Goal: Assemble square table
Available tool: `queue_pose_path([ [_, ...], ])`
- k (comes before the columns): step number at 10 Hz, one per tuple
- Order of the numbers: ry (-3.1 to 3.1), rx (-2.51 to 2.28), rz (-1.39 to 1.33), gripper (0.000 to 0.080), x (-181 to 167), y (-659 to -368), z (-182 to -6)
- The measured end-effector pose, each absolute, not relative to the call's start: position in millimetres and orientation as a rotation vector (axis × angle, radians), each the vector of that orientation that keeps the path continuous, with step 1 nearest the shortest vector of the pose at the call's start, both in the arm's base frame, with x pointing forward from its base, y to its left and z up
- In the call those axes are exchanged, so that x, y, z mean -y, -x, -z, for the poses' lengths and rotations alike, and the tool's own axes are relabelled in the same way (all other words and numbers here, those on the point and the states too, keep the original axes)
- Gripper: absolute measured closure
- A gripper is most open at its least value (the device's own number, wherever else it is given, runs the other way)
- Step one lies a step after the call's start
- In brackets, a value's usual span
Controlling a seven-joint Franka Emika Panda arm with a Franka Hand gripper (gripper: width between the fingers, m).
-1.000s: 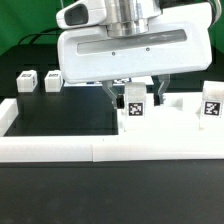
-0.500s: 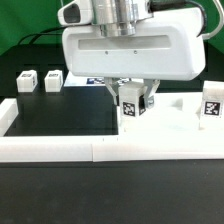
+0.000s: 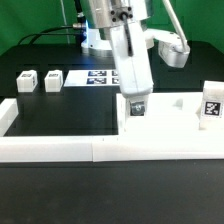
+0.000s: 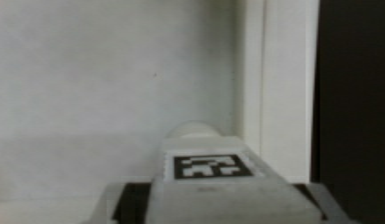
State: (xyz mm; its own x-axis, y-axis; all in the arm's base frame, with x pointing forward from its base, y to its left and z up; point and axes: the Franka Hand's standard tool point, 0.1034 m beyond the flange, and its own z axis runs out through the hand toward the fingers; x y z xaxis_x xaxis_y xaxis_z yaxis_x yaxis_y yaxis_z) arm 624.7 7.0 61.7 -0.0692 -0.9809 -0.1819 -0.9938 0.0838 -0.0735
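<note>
My gripper (image 3: 135,108) is shut on a small white leg post (image 3: 136,104) with a black-white tag. It holds the post upright on the near corner of the white square tabletop (image 3: 175,122). The hand stands edge-on to the exterior view. In the wrist view the tagged leg post (image 4: 210,165) sits between the dark fingers (image 4: 128,204) over the tabletop (image 4: 100,90). I cannot tell if the post's foot is in a corner hole. Another leg post (image 3: 211,103) stands at the tabletop's far right. Two more leg posts (image 3: 25,80) (image 3: 52,79) lie on the black table at the left.
A long low white border wall (image 3: 60,150) runs along the front and up the exterior view's left side. The marker board (image 3: 100,77) lies flat behind the arm. In the wrist view, black table (image 4: 358,100) shows past the tabletop's edge.
The hand has turned about its upright axis from broadside to edge-on, staying in place, and the gripped leg post has turned with it.
</note>
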Motion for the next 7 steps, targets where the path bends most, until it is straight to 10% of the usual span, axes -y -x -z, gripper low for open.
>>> queue_pose_path([
  [2, 2.053, -2.123, -0.096, 0.0509, -6.8, -624.4, -61.2],
  [4, 2.381, -1.739, -0.016, 0.021, -5.3, -621.3, -59.6],
  [7, 2.689, -1.221, 0.047, 0.0153, -3.2, -621.0, -59.0],
])
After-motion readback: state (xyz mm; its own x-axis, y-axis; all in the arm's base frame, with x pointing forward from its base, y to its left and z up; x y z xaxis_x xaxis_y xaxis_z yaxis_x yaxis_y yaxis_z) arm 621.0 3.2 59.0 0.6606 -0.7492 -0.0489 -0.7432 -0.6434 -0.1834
